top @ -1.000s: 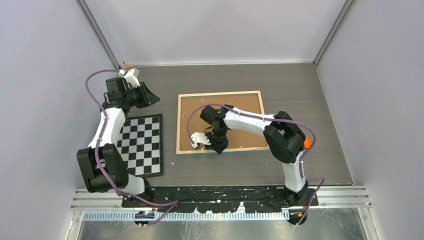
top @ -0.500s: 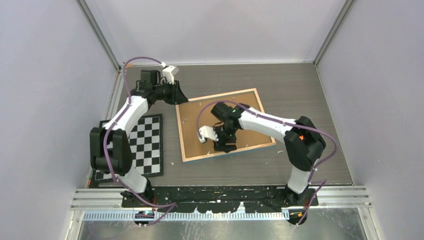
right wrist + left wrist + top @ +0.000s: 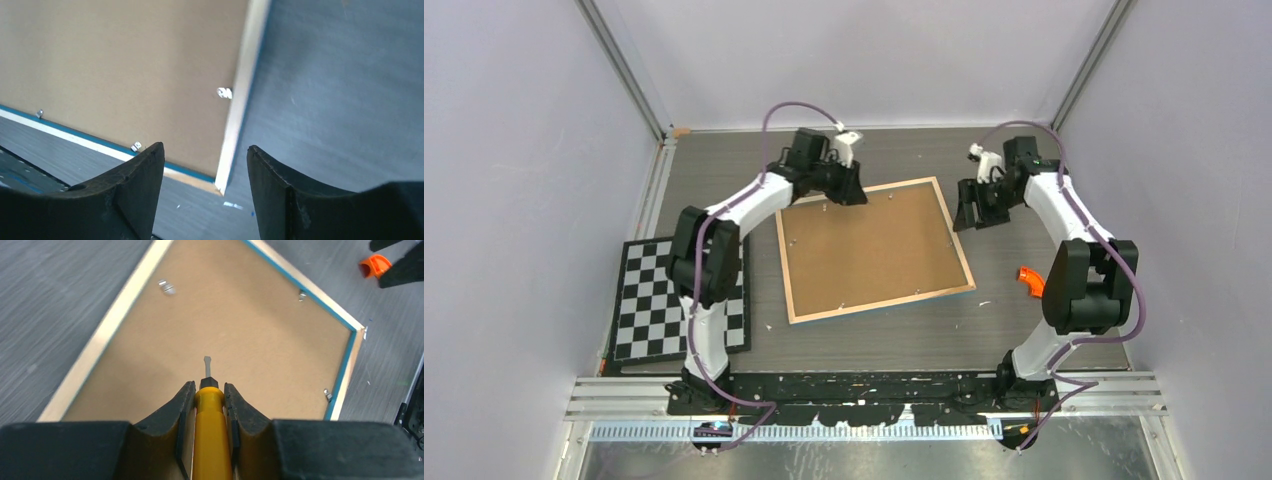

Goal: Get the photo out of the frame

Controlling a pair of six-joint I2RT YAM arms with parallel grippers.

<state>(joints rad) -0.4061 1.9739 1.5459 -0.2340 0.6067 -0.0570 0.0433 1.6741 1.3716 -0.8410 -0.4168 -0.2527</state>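
The frame (image 3: 869, 250) lies face down mid-table, its brown fibreboard back up, with a light wood rim and a blue edge. The photo is hidden under that back. My left gripper (image 3: 852, 192) hovers at the middle of the frame's far edge, shut on a yellow-handled screwdriver (image 3: 212, 430). The screwdriver's tip points over the frame's back (image 3: 225, 330), near its middle. Small metal tabs (image 3: 166, 286) sit along the rim. My right gripper (image 3: 969, 215) stands open and empty just outside the middle of the frame's right edge. The right wrist view shows the frame's wood rim (image 3: 240, 100) and a tab (image 3: 224, 92).
A black-and-white checkerboard (image 3: 674, 300) lies at the left by the left arm. A small orange piece (image 3: 1028, 281) rests on the table right of the frame. Grey walls close in the table at the back and both sides.
The left arm swung right from the far left to the middle of the frame's far edge. The right gripper opened, left the frame's near edge and moved to the middle of its right edge. The frame turned slightly.
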